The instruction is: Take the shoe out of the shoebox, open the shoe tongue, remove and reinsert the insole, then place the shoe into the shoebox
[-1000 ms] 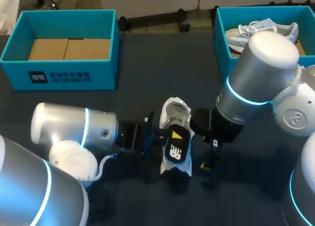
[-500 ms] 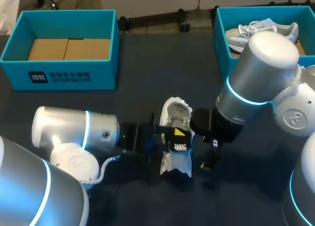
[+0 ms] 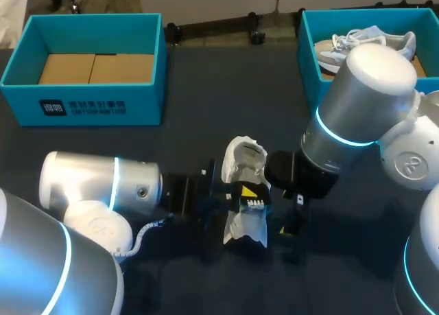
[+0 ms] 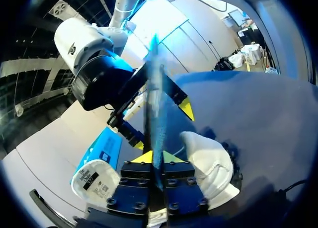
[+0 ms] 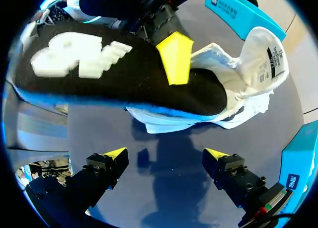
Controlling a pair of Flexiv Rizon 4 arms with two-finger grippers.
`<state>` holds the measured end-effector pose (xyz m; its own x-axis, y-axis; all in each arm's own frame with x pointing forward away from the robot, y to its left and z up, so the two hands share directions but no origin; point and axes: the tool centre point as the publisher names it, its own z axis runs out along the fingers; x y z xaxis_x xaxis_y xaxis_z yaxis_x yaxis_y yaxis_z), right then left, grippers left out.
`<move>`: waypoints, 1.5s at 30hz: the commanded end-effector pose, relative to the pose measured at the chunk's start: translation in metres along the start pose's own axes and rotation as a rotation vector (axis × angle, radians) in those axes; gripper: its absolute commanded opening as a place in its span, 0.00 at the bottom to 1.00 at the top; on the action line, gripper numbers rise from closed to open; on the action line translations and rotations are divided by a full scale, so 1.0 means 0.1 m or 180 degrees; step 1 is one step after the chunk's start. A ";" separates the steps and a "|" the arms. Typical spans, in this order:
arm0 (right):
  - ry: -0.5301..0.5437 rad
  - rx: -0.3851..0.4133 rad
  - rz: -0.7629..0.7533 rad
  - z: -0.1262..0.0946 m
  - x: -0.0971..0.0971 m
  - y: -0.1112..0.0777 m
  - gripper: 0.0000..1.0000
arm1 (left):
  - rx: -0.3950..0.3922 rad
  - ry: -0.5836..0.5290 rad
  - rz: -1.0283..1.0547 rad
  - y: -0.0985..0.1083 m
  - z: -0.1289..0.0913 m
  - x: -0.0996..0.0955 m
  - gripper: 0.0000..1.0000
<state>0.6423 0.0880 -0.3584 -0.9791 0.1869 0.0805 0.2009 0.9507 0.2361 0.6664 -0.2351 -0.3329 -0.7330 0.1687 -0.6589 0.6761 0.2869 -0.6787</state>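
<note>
The white shoe (image 3: 245, 160) lies on the dark counter (image 3: 206, 116), about midway between the two arms. The left arm (image 3: 103, 184) comes in low from the shoe's left side. The left pincer (image 4: 157, 157) is clamped on the black insole (image 5: 89, 74), which is held on edge just above the shoe, its blue underside turned toward the shoe and its white-printed face toward the right arm. From above, the insole covers the middle of the shoe, leaving only the upright tongue end and the opposite end showing. In the right wrist view the insole also screens the far finger of the left pincer, but not the near one, whose yellow tip is pressed against the insole's black face. The right pincer (image 5: 165, 154) hangs just beside the shoe on its right, its fingers spread wide with only bare counter between them, touching neither shoe nor insole. Well beyond the shoe to the left stands a teal shoebox (image 3: 96, 103) with a brown cardboard floor (image 3: 96, 68). Well beyond it to the right stands a second teal shoebox (image 3: 307, 47) holding a pale second shoe (image 3: 357, 39). The bulky joint of the right arm (image 3: 363, 102) hides the near part of that box and part of its shoe.
</note>
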 end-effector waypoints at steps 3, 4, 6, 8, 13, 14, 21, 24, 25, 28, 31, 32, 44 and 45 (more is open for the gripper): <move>-0.0005 0.0000 0.0000 0.02 0.01 0.01 1.00 | -0.0069 0.0009 0.0055 0.07 0.00 0.04 0.00; -0.0005 0.0000 0.0000 0.02 0.01 0.01 1.00 | -0.0071 0.0009 0.0057 0.07 0.00 0.04 0.00; -0.0005 0.0000 0.0000 0.02 0.01 0.01 1.00 | -0.0117 0.0008 0.0107 0.11 0.01 0.03 0.00; -0.0005 0.0000 0.0000 0.02 0.01 0.01 1.00 | -0.0144 0.0015 0.0124 0.15 0.01 0.03 0.00; -0.0005 0.0000 0.0000 0.02 0.01 0.01 1.00 | -0.0268 0.0015 0.0219 0.27 0.05 0.01 0.00; -0.0005 0.0000 0.0000 0.02 0.01 0.01 1.00 | -0.0298 0.0016 0.0222 0.29 0.05 0.00 0.00; -0.0005 0.0000 0.0000 0.02 0.01 0.01 1.00 | -0.0387 0.0019 0.0179 0.36 0.08 -0.01 0.00; -0.0005 0.0000 0.0000 0.02 0.01 0.01 1.00 | -0.0345 0.0024 0.0145 0.32 0.06 0.00 0.00; -0.0005 0.0000 0.0000 0.02 0.01 0.01 1.00 | -0.0306 0.0033 0.0117 0.30 0.05 0.01 0.03; -0.0005 0.0000 0.0000 0.02 0.01 0.01 1.00 | -0.0237 0.0020 0.0085 0.24 0.02 0.01 0.37; -0.0005 0.0000 0.0000 0.02 0.01 0.01 1.00 | -0.0175 -0.0020 0.0066 0.16 -0.02 0.00 0.32; -0.0005 0.0000 0.0000 0.02 0.01 0.01 1.00 | -0.0169 -0.0025 0.0066 0.15 -0.03 -0.01 0.31; -0.0005 0.0000 0.0000 0.02 0.01 0.01 1.00 | -0.0026 -0.0082 0.0029 -0.03 -0.04 -0.02 0.26; -0.0005 0.0000 0.0000 0.02 0.01 0.01 1.00 | -0.0026 -0.0089 0.0031 -0.03 -0.04 -0.02 0.26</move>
<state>0.6423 0.0880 -0.3584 -0.9791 0.1869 0.0805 0.2009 0.9507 0.2361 0.6686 -0.2344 -0.3284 -0.7262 0.1500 -0.6709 0.6808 0.2927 -0.6715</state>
